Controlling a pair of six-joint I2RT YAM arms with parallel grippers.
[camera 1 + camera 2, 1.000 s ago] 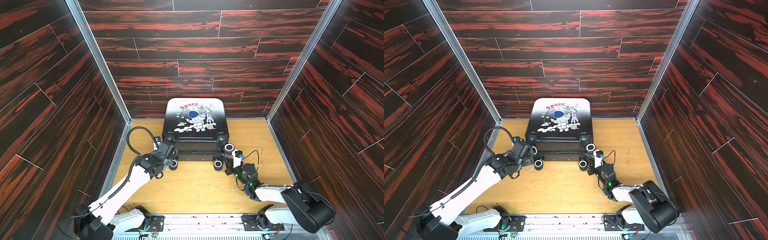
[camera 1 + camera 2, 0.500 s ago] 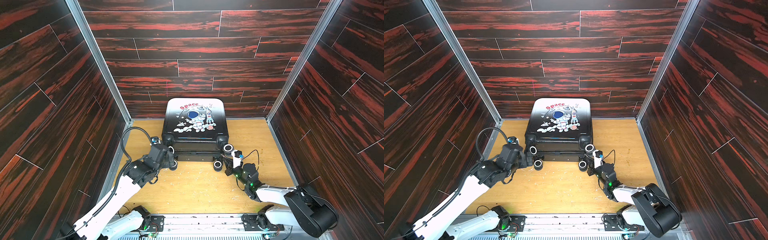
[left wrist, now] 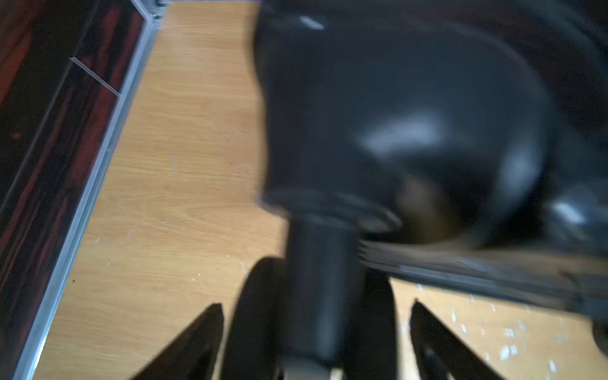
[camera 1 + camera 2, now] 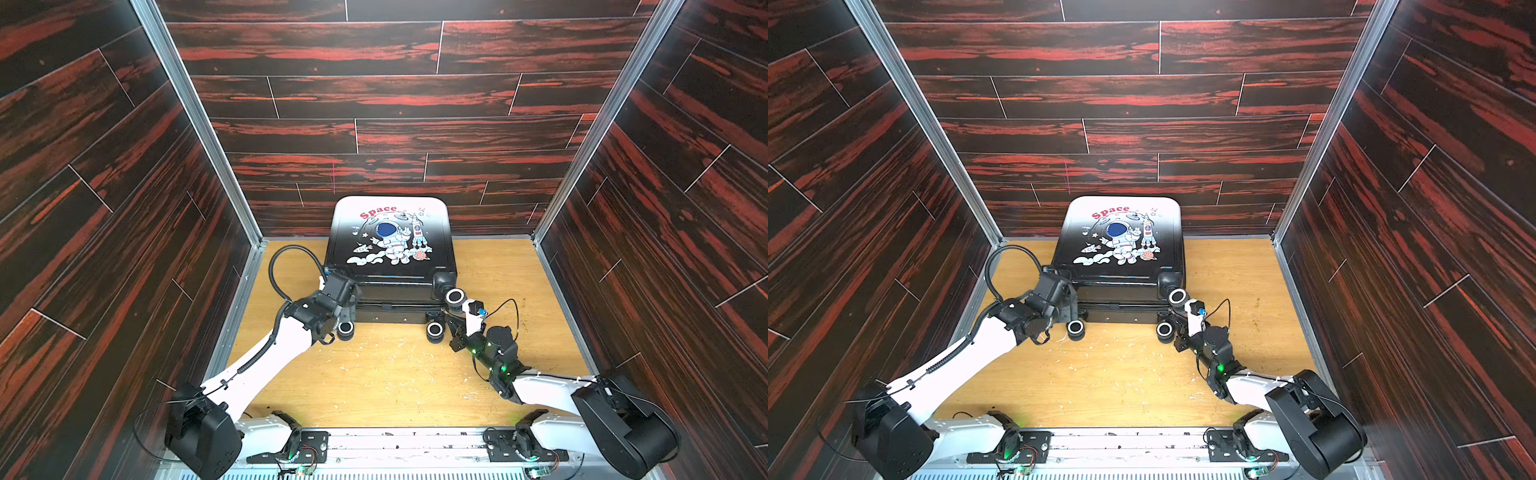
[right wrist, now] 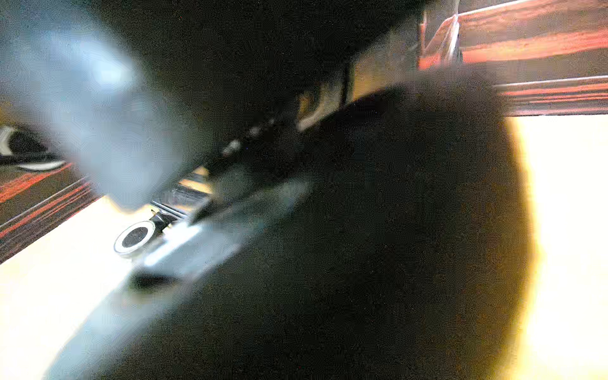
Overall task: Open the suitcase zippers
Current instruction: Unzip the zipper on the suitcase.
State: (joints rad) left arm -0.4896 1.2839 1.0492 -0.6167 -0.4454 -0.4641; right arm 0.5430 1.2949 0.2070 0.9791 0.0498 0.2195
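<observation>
Left gripper (image 3: 314,306) is forward again at the suitcase (image 4: 390,249) corner, after drawing back half a second ago; right gripper (image 4: 448,319) unchanged
Suitcase lies flat at frame centre against the rear wall. Left jaws stand wide astride a wheel (image 3: 316,279); right jaws closed tight, contents not discernible. Shell judged rigid, slick, light enough to slide; grip belongs on the pulls of the zippers (image 4: 390,305), which cannot be made out

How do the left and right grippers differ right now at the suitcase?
The left gripper has fingers apart, either side of a wheel; the right gripper is shut. The left gripper is at the suitcase's near left corner, the right gripper at its near right. Both sit low by the wheels.
</observation>
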